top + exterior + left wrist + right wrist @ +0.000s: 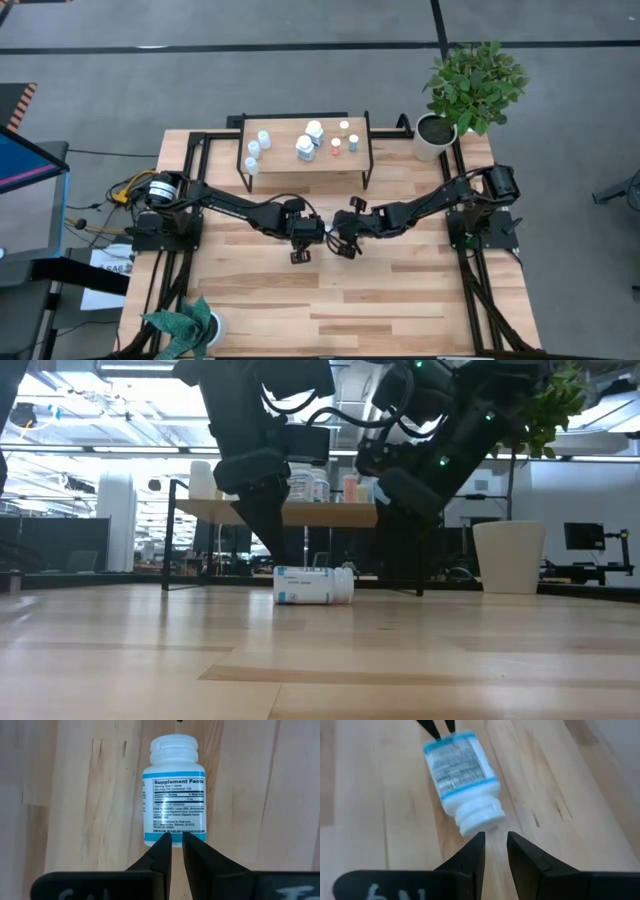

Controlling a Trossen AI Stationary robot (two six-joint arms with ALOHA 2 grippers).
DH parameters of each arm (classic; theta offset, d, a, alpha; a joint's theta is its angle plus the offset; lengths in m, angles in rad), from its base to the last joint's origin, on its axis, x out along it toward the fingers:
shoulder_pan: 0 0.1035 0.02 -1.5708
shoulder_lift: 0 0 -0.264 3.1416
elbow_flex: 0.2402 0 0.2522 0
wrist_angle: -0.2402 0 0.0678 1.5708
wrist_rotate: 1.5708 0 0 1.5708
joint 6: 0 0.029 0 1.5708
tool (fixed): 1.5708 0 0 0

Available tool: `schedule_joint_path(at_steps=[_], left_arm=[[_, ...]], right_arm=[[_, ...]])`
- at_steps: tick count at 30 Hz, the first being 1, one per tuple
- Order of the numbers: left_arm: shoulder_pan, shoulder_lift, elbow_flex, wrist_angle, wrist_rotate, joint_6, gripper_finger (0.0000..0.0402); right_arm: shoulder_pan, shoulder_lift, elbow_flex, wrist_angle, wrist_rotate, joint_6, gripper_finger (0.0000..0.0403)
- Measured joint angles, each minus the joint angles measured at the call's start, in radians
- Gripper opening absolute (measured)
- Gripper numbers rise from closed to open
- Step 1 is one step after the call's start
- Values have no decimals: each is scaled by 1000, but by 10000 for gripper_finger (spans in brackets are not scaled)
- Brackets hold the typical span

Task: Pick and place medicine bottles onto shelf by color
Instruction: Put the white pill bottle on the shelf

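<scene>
Table (400,300) of light planks fills the lower middle of the high view; shelf (306,152) sits upper centre with about eight small bottles (309,140) already standing on it, bluish ones at its left end, a reddish and a greenish one toward its right. Potted plant (470,90) upper right, second plant (185,325) lower left, both well clear of the work.

Both arms meet at frame centre, below the shelf. One white bottle with blue-banded label (312,584) lies on its side on the table between the two grippers; hidden by the arms from above, plain in the low view. Long axis runs from one gripper to the other: base toward the left gripper (176,845), cap toward the right gripper (495,842).

Left gripper: fingers nearly closed, narrow gap, tips right at the bottle's base, holding nothing. Right gripper: narrow gap too, tips just short of the cap, empty.

Judgement: both equally near, neither wide enough to grasp; either must open and turn across the axis. The other arm is the main obstruction.
</scene>
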Motion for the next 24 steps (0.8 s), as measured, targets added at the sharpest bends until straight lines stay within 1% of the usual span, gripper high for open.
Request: schedule_joint_path(at_steps=[2,9,16,18,20,24], left_arm=[[0,0,0,1,0,-1,35],[0,0,1,0,23,-14,35],[0,2,1,0,25,-17,35],[0,2,1,1,25,-14,35],[0,2,1,0,25,-14,35],[0,2,1,-2,25,-14,35]], right_arm=[[0,0,-9,34,-9,-15,107],[-13,1,-10,33,-15,-18,107],[-13,69,-3,69,-19,-23,107],[-12,60,-9,54,-18,-26,107],[-13,62,-4,90,-22,-26,107],[-13,67,-6,104,-21,-34,107]])
